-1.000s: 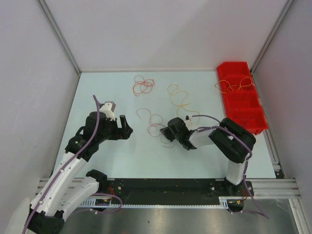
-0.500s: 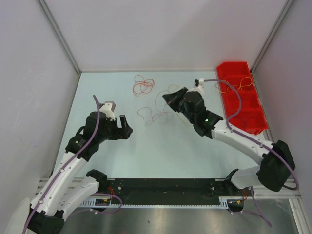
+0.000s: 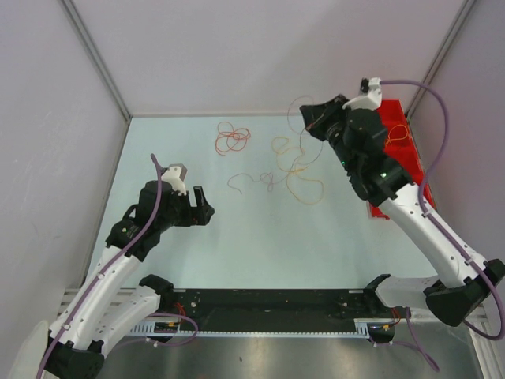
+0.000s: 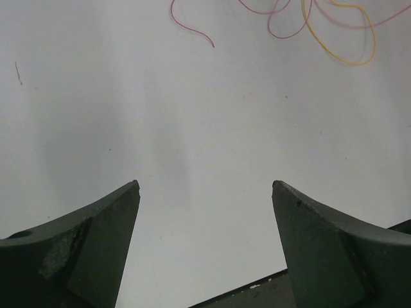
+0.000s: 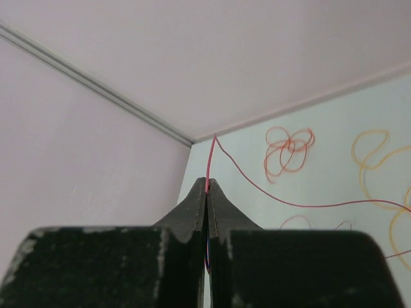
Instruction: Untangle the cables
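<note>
My right gripper (image 3: 310, 118) is raised at the back right and shut on a thin pink-red cable (image 5: 257, 187), which sticks out past its fingertips (image 5: 207, 181) and trails down to the table. That strand leads to a loose pinkish-brown and yellow tangle (image 3: 272, 181) in the middle, with a yellow loop (image 3: 304, 190) beside it. A red-orange coil (image 3: 233, 140) lies apart at the back. My left gripper (image 3: 203, 207) hovers open at the left with nothing between its fingers (image 4: 205, 186). Pink (image 4: 192, 25) and yellow (image 4: 340, 38) strands lie ahead of it.
A red bin (image 3: 397, 114) stands at the back right, partly hidden by the right arm, with orange-yellow wire (image 3: 398, 134) in it. Walls close the table on the left, back and right. Purple hoses run along both arms.
The right arm has swung from the table's middle up to the back right with a cable pinched, pulling the tangle out into longer strands. The left arm has not moved.
</note>
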Robot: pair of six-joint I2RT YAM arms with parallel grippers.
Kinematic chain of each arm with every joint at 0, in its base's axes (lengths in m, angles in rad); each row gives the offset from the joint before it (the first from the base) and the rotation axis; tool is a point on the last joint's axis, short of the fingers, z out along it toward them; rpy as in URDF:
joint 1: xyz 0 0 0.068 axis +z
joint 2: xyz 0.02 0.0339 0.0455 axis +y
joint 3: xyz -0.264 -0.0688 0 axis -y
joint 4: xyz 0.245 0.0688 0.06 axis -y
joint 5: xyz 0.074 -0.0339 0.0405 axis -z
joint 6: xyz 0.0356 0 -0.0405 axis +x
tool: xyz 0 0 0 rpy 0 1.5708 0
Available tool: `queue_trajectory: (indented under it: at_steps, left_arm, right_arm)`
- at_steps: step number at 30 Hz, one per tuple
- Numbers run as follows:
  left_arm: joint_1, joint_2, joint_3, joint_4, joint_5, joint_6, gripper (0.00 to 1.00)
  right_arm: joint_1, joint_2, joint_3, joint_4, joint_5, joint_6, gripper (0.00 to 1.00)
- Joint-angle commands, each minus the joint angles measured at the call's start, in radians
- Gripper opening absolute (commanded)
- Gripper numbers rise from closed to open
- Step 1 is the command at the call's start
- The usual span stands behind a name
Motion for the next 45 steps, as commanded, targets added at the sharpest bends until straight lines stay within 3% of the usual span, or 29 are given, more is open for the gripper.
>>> queue_trajectory:
  at_steps: [1, 11, 18, 22, 32, 41, 45]
  left_arm:
    - [-0.004, 0.001, -0.003, 0.031, -0.008, 0.016, 0.89]
    - [-0.005, 0.009, -0.003, 0.029, -0.016, 0.015, 0.89]
    - [-0.005, 0.016, -0.003, 0.029, -0.022, 0.013, 0.89]
    - [-0.005, 0.021, -0.003, 0.026, -0.025, 0.012, 0.89]
    - [-0.004, 0.027, -0.004, 0.026, -0.03, 0.009, 0.89]
    - [-0.004, 0.036, -0.004, 0.023, -0.03, 0.009, 0.89]
    - [-0.004, 0.039, -0.004, 0.024, -0.03, 0.007, 0.89]
  right_arm:
    - [-0.043, -0.014, 0.189, -0.079, 0.022, -0.2, 0.0]
    - [-0.161, 0.111, 0.572, -0.171, -0.013, -0.378, 0.0]
    - [-0.297, 0.248, 0.923, -0.26, -0.049, -0.475, 0.0]
    - [-0.437, 0.344, 1.121, -0.311, -0.096, -0.467, 0.0]
    - [-0.688, 0.3, 1.106, -0.272, -0.164, -0.434, 0.0]
    - [-0.774, 0.276, 1.151, -0.263, -0.17, -0.457, 0.0]
    - [-0.785, 0.211, 1.024, -0.268, -0.123, -0.481, 0.0]
